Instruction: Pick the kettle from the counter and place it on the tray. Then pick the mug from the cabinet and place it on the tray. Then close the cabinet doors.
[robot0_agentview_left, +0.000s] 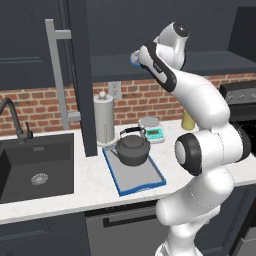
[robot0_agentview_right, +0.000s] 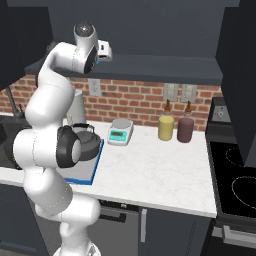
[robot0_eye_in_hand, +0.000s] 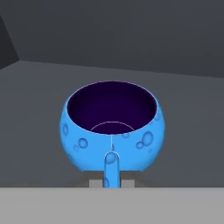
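Note:
The blue mug (robot0_eye_in_hand: 112, 127) sits on the dark cabinet shelf (robot0_eye_in_hand: 188, 113), its handle turned toward the hand. My gripper (robot0_eye_in_hand: 111, 183) is shut on that handle, one fingertip (robot0_eye_in_hand: 96, 183) pressed on each side of it. From the left base view a sliver of the mug (robot0_agentview_left: 133, 57) shows beside the hand, up inside the open navy cabinet (robot0_agentview_left: 150, 30). The gripper (robot0_agentview_right: 104, 54) reaches into the shelf space. Below, the dark grey kettle (robot0_agentview_left: 132, 149) stands on the blue-rimmed tray (robot0_agentview_left: 147, 179) on the white counter (robot0_agentview_left: 60, 192).
The left cabinet door (robot0_agentview_left: 80, 75) stands open over the counter, its bar handle (robot0_agentview_left: 56, 75) facing out; the right door (robot0_agentview_right: 240, 75) is open too. A paper-towel roll (robot0_agentview_left: 104, 119), scale (robot0_agentview_left: 151, 129), yellow jar (robot0_agentview_right: 166, 127), maroon jar (robot0_agentview_right: 185, 129), sink (robot0_agentview_left: 35, 167) and stove (robot0_agentview_right: 235, 185) surround the tray.

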